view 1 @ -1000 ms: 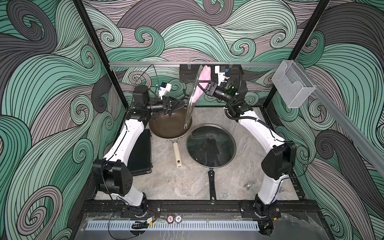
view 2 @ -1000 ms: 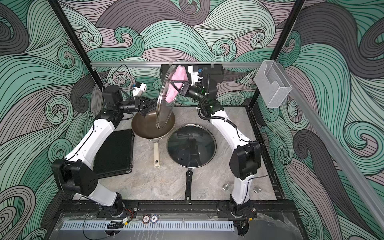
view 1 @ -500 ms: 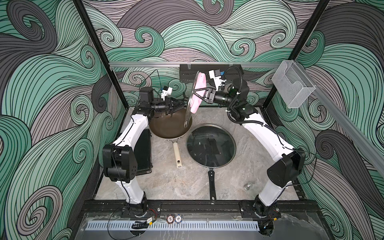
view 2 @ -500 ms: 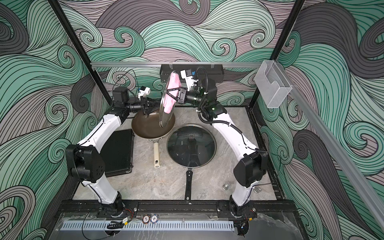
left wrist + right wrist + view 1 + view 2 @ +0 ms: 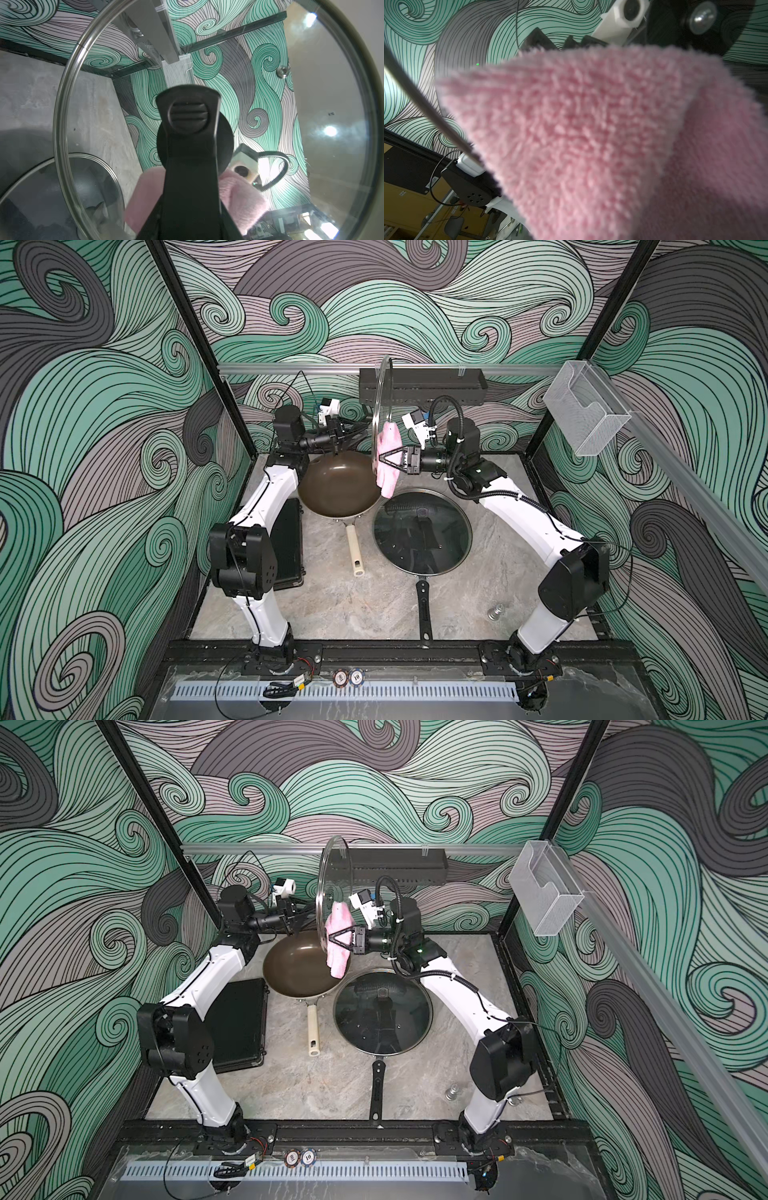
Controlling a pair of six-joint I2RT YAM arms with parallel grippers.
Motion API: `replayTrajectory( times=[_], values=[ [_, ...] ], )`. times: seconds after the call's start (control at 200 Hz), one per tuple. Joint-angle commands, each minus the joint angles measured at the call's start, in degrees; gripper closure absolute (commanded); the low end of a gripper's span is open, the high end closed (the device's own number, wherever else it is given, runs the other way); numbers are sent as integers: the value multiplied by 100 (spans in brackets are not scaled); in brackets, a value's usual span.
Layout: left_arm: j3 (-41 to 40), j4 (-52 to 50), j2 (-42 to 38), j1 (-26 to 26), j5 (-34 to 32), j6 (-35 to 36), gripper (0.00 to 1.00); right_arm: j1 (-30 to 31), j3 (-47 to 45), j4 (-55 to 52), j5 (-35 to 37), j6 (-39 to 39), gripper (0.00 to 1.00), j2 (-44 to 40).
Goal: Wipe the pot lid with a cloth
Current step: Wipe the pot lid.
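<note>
The right claw (image 5: 383, 456) is clenched on the cloth (image 5: 388, 475). This fluffy pink rag hangs above and below the claw's fingertips and fills most of the right wrist view. Straight ahead of those tips stands the pot lid (image 5: 332, 886), a steel-rimmed glass disc held upright on edge. The cloth lies against the glass face turned toward the claw. On the lid's far side, the left claw (image 5: 307, 914) grips the lid by its black handle (image 5: 188, 116). In the left wrist view the pink shows through the glass behind that handle. The lid and the cloth are thus the only things between the two claws. Directly below them sits a brown pan (image 5: 338, 485) with a bare inside, its cream handle pointing back toward the arm bases. Below and slightly behind the right claw, a black pan (image 5: 423, 605) carries a second glass lid (image 5: 422, 531). A black case (image 5: 241, 1023) lies flat beside the left arm, well behind its claw. A small metal weight (image 5: 496, 612) stands near the right arm's base. Above and behind the right claw, a silver-grey mesh bin (image 5: 586, 410) hangs on the side rail.
</note>
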Motion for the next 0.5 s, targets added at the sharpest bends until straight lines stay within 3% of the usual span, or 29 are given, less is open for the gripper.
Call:
replayTrajectory(
  times=[0.0,0.32,0.495],
  values=[
    [338,1475,-357,-52,52,-472,100,-198,230,209,-132,4,100,354],
    [95,1243,-639,-146,216,-358,100,-487,1993,-981,-104,-325,100,1351],
    [362,1530,-408,-143,-52,-491,100,-347,1344,-299,-102,179,100,992]
  ],
)
